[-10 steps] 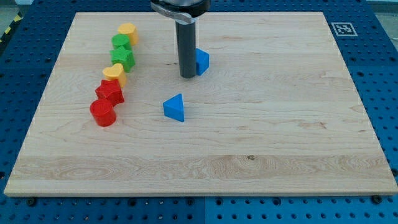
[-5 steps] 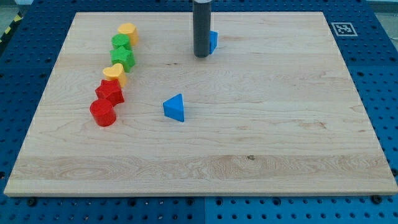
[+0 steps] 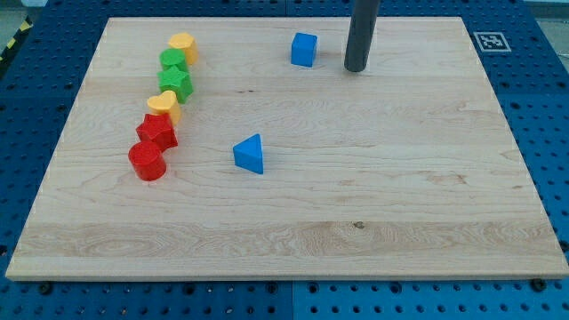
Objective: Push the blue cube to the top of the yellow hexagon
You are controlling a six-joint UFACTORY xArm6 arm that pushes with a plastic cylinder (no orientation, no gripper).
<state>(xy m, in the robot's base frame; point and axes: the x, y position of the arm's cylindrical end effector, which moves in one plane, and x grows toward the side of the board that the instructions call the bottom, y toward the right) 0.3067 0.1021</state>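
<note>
Tip (image 3: 356, 68) stood right of blue cube (image 3: 304, 49), apart; no pincer fitted. Next: leftward push toward yellow hexagon (image 3: 182, 45).

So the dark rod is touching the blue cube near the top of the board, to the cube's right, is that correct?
Not quite. In the camera view my tip is to the right of the blue cube near the board's top, but it is not touching it: bare wood shows between them.
</note>
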